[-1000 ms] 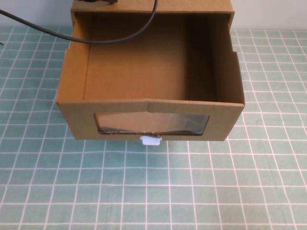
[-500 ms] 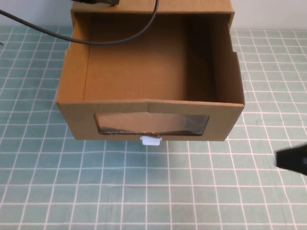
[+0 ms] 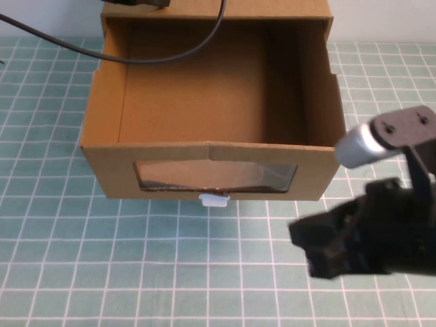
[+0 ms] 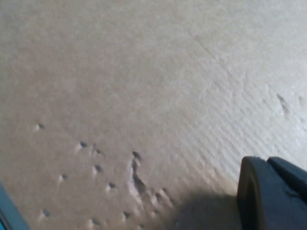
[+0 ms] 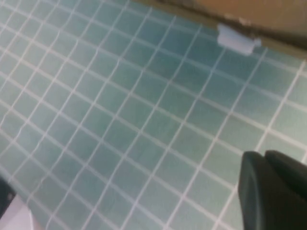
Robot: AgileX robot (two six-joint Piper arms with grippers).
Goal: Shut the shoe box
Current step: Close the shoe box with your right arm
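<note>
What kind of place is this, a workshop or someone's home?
Probably a robot test bench: a green gridded mat, one open shoe box, a cable, the right gripper in front of it, the left gripper against cardboard.

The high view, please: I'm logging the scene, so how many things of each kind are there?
Cardboard shoe box, drawer open: 1
White pull tab: 1
Black cable across the box: 1
Robot tools: 2, right tool in front of the box, left tool against cardboard
Total: 5

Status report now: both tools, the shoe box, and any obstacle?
Right tool low over the mat, in front of the shoe box, not touching. Left tool against cardboard. Drawer pulled out, white pull tab free. Black cable crosses the open drawer.
</note>
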